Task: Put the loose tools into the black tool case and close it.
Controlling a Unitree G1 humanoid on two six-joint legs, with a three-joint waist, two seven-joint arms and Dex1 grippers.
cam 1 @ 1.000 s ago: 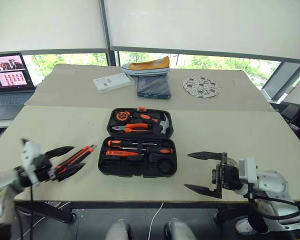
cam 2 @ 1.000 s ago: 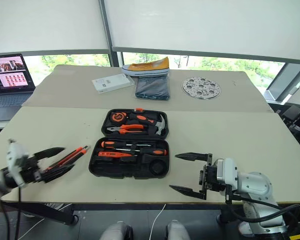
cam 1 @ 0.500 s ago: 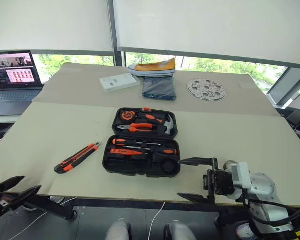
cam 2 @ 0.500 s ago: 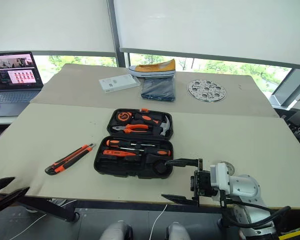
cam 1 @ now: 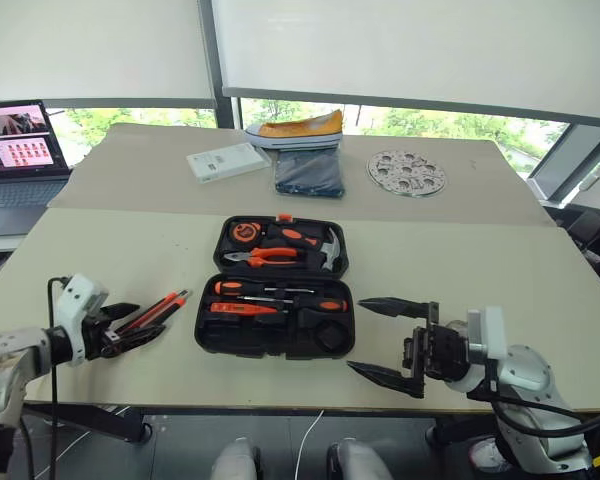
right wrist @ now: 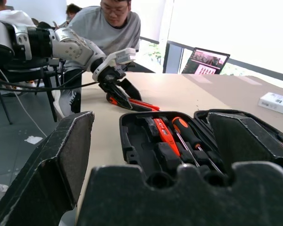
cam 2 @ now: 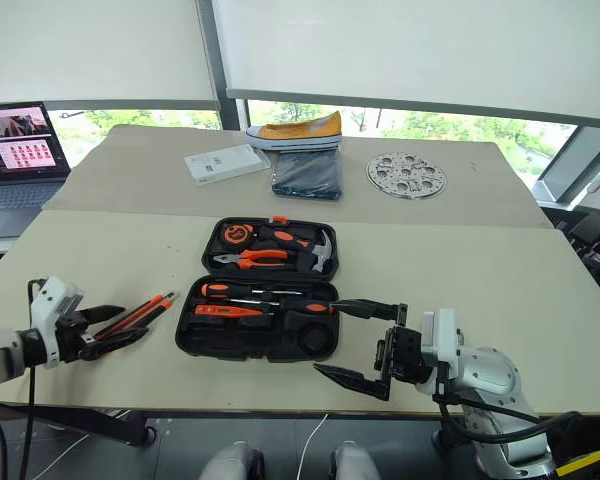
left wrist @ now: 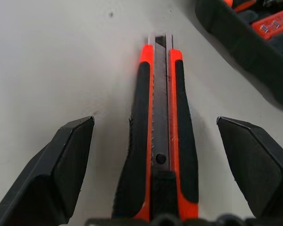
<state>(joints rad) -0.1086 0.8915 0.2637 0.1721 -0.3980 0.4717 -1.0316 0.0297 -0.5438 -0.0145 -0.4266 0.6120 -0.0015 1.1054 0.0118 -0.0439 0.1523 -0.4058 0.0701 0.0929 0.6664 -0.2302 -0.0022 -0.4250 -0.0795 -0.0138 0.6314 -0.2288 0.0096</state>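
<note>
The black-and-orange utility knife (left wrist: 161, 141) has a matt, rubbery-looking black grip over smooth orange plastic, with a dull grey metal strip running down its middle. The pale beige tabletop (cam 1: 450, 270) looks matt and smooth, like paper or board. The black moulded-plastic tool case (cam 1: 275, 300) is matt, its rim smooth. The left tool (left wrist: 155, 165) has black plastic-looking fingers (left wrist: 61, 165) with a slight sheen. The round perforated disc (cam 1: 406, 172) looks like pale metal.
</note>
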